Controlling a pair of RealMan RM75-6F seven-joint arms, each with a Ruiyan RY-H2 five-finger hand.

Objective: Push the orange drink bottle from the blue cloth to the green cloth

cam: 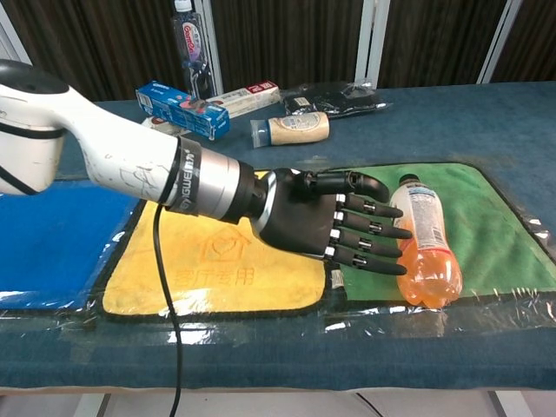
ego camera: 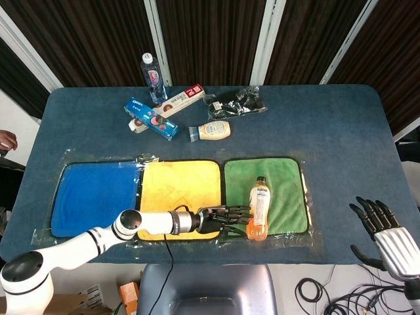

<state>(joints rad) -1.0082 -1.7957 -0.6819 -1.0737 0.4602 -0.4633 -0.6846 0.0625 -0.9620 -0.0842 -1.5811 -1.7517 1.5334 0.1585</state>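
On my far left lies the blue cloth (ego camera: pixel 94 198), then the yellow cloth (ego camera: pixel 181 190), which carries a faint printed mark I cannot read. My left arm crosses the front edge of that yellow cloth, and a band at its wrist bears pale lettering too blurred to make out. My left hand (cam: pixel 323 228) is flat and open, fingers (cam: pixel 373 243) stretched out straight toward the right and holding nothing; the fingertips lie against the side of the orange drink bottle (cam: pixel 426 246).

The bottle lies on its side on the green cloth (ego camera: pixel 282 180), in the front part, left of the cloth's middle. Its long axis runs front to back with a slight tilt: the black cap points away from me toward the far side of the table, the orange base toward the front edge (the base sits very close to the cloth's hem). Its white label has print too small to read.

Behind the cloths lie a standing water bottle (ego camera: pixel 152 77) with a red and blue label, a blue biscuit box (ego camera: pixel 151 119), a long white and red box (ego camera: pixel 180 100), a cream-coloured jar (ego camera: pixel 211 131) on its side, and a black plastic packet (ego camera: pixel 235 102).

My right hand (ego camera: pixel 388 237) hangs off the table's right front corner, fingers spread, empty.
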